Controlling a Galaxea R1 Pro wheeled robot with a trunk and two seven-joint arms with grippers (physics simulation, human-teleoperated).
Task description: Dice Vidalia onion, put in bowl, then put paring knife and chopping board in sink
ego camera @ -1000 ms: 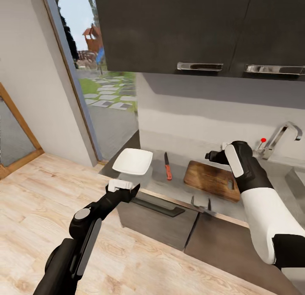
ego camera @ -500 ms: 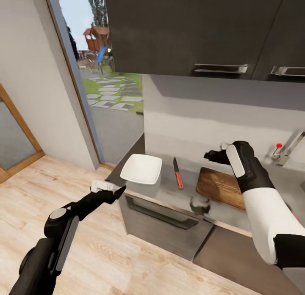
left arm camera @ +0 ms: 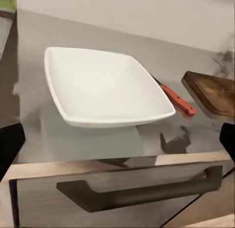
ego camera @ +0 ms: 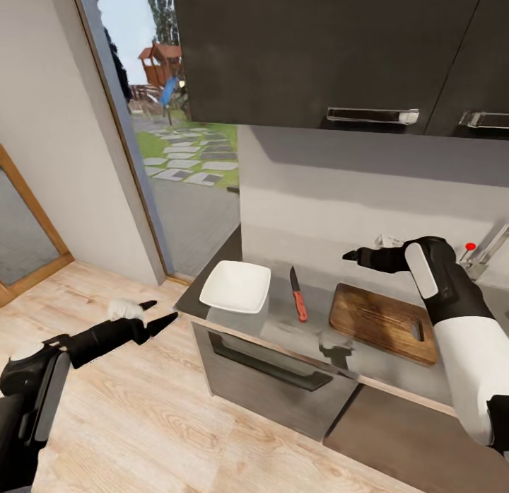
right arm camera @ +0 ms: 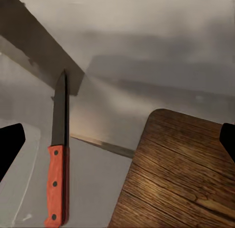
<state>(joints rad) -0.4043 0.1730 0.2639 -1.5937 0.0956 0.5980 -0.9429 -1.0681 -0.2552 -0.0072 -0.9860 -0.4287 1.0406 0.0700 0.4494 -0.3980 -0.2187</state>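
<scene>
The left gripper (ego camera: 161, 316) has dropped away from the bench (ego camera: 283, 325), jaws spread; the right gripper (ego camera: 351, 255) hangs spread above the board's far end.

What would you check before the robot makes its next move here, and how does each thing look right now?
1. Chopping board lies flat on the countertop: ok.
2. Paring knife lies between the bowl and the board, touching neither: ok.
3. Bowl is empty and upright: ok.
4. Right gripper is open, hanging above the board's far end: ok.
5. Left gripper is open, off the counter, over the floor: ok.
6. Onion's place in the sink: cannot tell.
</scene>
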